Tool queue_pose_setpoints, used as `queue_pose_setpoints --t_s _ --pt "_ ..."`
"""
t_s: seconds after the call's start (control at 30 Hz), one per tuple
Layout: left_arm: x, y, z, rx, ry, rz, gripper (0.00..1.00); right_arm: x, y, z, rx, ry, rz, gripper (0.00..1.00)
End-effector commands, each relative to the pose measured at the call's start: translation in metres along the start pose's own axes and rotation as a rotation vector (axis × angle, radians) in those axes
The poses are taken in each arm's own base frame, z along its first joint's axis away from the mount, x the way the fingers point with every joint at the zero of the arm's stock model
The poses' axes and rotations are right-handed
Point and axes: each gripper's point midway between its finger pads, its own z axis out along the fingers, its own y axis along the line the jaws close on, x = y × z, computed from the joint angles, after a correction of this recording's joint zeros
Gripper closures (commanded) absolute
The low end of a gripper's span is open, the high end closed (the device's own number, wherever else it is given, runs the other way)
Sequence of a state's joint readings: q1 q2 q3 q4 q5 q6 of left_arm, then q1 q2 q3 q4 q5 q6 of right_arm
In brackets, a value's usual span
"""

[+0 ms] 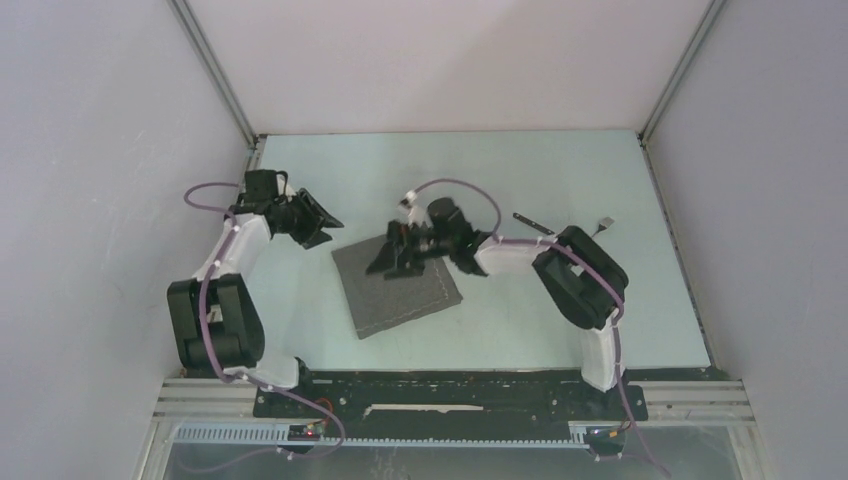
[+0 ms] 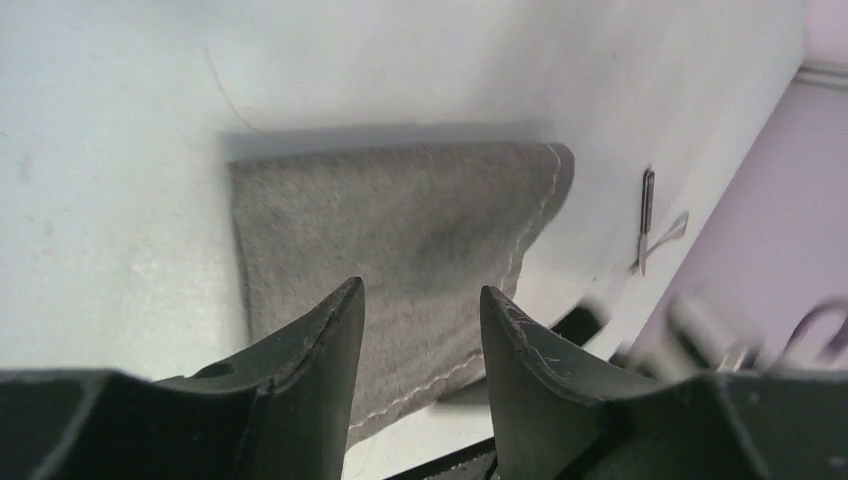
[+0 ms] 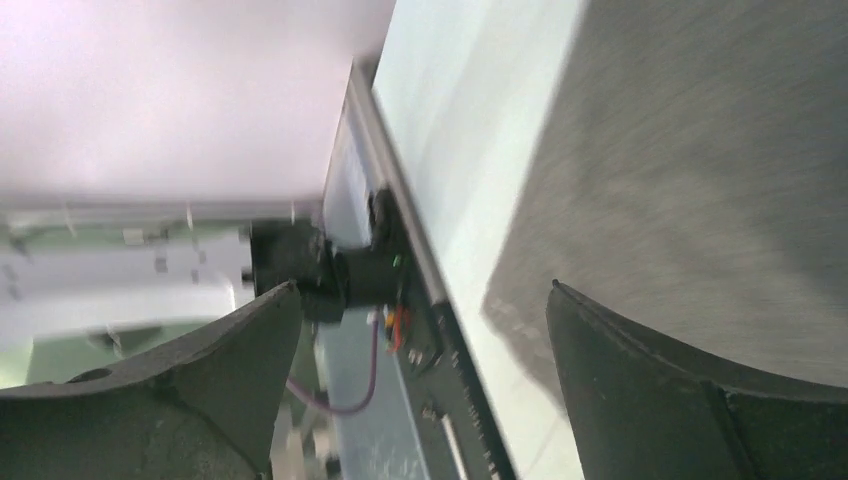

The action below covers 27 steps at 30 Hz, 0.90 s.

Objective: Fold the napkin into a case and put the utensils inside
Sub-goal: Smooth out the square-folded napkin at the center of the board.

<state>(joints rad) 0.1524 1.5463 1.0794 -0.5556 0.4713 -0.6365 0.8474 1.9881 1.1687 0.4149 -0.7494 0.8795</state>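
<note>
Clearly the folded napkin (image 1: 398, 290) lies on the table (image 1: 560, 320) under the right fingers (image 3: 650, 400), spread wide and empty, with the left fingers (image 2: 310, 380) parted, empty, off its left edge, knife (image 1: 533, 223) and fork (image 1: 604, 224) far to its right.

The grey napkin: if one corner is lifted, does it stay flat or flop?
Probably flops: the napkin is thin woven cloth lying limp and flat. It is likely light, and if pushed it may bunch up rather than slide across the smooth table.
</note>
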Motion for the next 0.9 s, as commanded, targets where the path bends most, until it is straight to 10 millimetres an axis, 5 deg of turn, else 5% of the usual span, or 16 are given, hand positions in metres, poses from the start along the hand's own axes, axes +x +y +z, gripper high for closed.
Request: queue_pose_setpoints --t_s 0.0,0.13,0.37,0.63,0.87 --pt "0.048 0.001 -0.002 -0.023 0.052 0.067 0.48 -0.083 -0.034 -0.039 0.066 -0.181 0.033 0.01" --pt "0.102 0.018 0.015 -0.012 0.119 0.006 0.55 -0.129 -0.065 -0.042 0.059 -0.233 0.082 0.04" --pt "0.156 0.058 0.028 -0.06 0.196 -0.002 0.55 -0.158 -0.107 -0.03 0.067 -0.258 0.146 0.04" --pt "0.166 0.078 0.03 -0.106 0.198 -0.016 0.54 -0.169 -0.167 -0.046 0.135 -0.331 0.262 0.04" --pt "0.163 0.075 0.022 -0.101 0.178 0.029 0.52 -0.189 -0.169 -0.065 0.151 -0.332 0.219 0.04"
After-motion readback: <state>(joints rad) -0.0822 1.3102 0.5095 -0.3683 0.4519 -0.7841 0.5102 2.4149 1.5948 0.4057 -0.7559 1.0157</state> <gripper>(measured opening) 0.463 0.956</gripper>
